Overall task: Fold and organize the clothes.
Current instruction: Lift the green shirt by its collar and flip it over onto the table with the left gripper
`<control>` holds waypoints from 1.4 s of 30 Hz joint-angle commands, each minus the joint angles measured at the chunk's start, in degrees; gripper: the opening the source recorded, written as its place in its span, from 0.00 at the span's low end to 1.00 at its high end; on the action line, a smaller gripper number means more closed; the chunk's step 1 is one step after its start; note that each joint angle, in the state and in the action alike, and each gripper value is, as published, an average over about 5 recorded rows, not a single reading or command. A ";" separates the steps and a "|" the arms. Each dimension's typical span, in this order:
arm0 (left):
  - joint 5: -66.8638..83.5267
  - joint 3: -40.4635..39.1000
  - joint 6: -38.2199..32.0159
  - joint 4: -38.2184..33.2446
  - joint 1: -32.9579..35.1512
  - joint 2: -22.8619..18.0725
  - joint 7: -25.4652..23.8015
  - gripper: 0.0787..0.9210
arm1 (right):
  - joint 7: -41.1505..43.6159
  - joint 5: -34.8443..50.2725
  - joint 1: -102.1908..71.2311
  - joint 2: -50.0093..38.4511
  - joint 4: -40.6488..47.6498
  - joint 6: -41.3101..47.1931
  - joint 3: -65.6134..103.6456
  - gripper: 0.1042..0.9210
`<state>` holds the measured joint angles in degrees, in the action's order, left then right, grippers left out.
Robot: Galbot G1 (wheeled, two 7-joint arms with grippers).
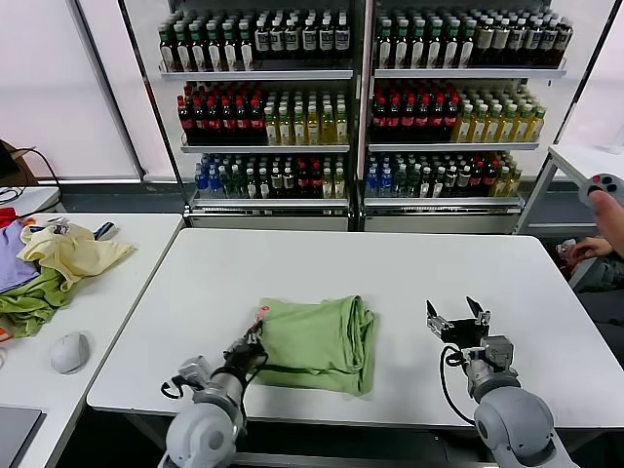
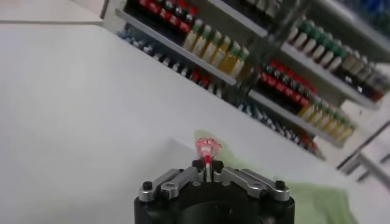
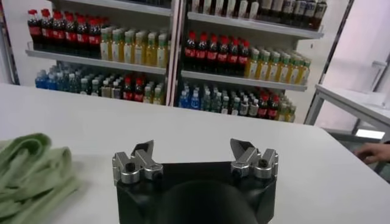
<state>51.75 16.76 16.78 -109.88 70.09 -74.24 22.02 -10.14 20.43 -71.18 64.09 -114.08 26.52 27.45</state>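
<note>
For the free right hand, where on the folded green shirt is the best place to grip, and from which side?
Probably the shirt's stacked right edge, approached from the robot's right. The layered folds face the open right hand, which sits clear of the cloth. The left hand is shut on the opposite edge.

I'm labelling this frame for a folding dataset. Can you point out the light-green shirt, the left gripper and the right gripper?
light-green shirt [image 1: 317,341]: head view, middle of the folded bundle.
left gripper [image 1: 256,334]: head view, fingertips pinching the shirt's edge.
right gripper [image 1: 457,315]: head view, gap between its open fingertips.
</note>
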 commanded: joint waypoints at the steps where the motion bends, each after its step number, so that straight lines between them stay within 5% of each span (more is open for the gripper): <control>1: 23.83 19.67 0.92 -3.35 -0.63 5.70 0.07 0.05 | 0.08 0.23 1.04 -0.01 0.84 0.00 -0.24 0.88; 8: 28.97 34.39 3.82 -3.37 -1.93 16.03 -0.04 0.05 | 0.26 0.89 1.90 -0.13 1.80 -0.27 -0.18 0.88; 13: 31.65 35.93 3.49 -8.15 -3.03 17.51 0.68 0.05 | 0.32 1.06 2.12 -0.11 1.81 -0.43 -0.05 0.88; 20: 18.11 12.80 1.91 -12.99 -4.86 9.08 -1.33 0.05 | 0.44 0.94 1.69 -0.04 1.47 -0.82 0.34 0.88; 29: -6.64 -17.55 -1.12 9.03 -17.45 -4.46 -6.53 0.05 | 0.59 0.31 1.65 1.03 1.74 -1.12 -0.06 0.88; 36: -16.05 -27.80 -4.88 25.25 -26.44 -12.06 -9.12 0.05 | 0.72 0.41 1.98 0.97 1.69 -1.15 0.47 0.88; 42: -24.22 -31.28 -6.14 29.59 -27.98 -14.19 -11.38 0.05 | 0.87 0.78 2.08 0.66 1.66 -1.11 1.10 0.88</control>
<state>46.08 2.25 13.81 -96.73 50.85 -79.69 14.53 -9.32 21.10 -69.23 64.77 -112.34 25.38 28.24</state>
